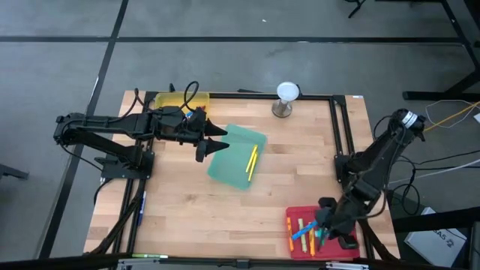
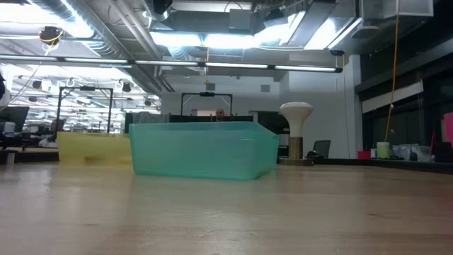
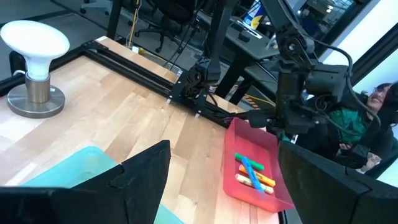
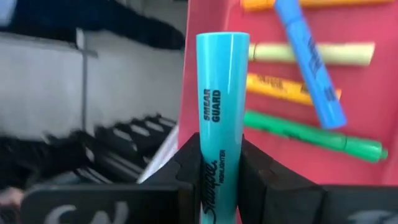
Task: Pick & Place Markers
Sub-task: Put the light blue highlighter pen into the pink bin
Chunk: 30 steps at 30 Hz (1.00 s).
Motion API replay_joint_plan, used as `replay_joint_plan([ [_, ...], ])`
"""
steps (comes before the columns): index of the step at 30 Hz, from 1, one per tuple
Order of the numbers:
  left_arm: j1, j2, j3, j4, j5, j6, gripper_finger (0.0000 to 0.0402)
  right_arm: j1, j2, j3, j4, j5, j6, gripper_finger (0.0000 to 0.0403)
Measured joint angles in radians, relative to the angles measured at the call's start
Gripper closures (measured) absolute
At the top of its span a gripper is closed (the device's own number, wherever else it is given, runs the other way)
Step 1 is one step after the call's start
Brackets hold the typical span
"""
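I see the wooden table [image 1: 225, 202] with a black frame around it, and both arms over it. The left arm reaches in from the table's left side, and its left gripper [image 1: 219, 142] hangs at the edge of the green tray [image 1: 229, 161], fingers spread wide with nothing between them. That green tray sits near the middle of the table and holds two yellow markers [image 1: 251, 161] lying side by side. Behind the left arm, at the far left corner, I make out the yellow tray [image 1: 169, 99]. A white lamp [image 1: 287, 92] on a metal base stands at the far edge.

The right arm bends down to the near right corner, where the red tray [image 1: 300, 214] lies. The right gripper [image 1: 324, 225] is over that tray, fingers closed narrow on a teal marker [image 4: 221, 112] that stands up between the pads. In the red tray I count a blue marker [image 4: 311, 62], a green marker [image 4: 311, 135], two orange markers [image 4: 292, 87] and a pale yellow marker [image 4: 311, 53] lying loose.
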Motion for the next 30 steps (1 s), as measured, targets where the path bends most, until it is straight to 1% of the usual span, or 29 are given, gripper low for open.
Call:
replay_joint_plan([
  [4, 0.000, 0.000, 0.000, 0.000, 0.000, 0.023, 0.0114, 0.060, 0.013, 0.000, -0.068, 0.000, -0.098, 0.0341],
  [8, 0.000, 0.000, 0.000, 0.000, 0.000, 0.026, 0.0114, 0.107, 0.036, 0.000, -0.159, 0.000, -0.246, 0.0341],
  [14, -0.002, 0.000, 0.000, -0.001, 0.003, 0.025, 0.0114, 0.120, 0.087, 0.000, -0.243, -0.009, -0.465, 0.0340],
  [21, -0.004, 0.000, 0.000, -0.001, 0.003, 0.025, 0.0114, 0.117, 0.166, 0.002, -0.244, -0.034, -0.774, 0.0340],
  [27, -0.004, 0.000, 0.000, -0.001, 0.003, 0.023, 0.0114, 0.115, 0.205, 0.004, -0.218, -0.039, -0.910, 0.0334],
  [30, -0.004, 0.000, 0.000, -0.001, 0.004, 0.023, 0.0114, 0.116, 0.206, 0.004, -0.198, -0.016, -1.006, 0.0335],
])
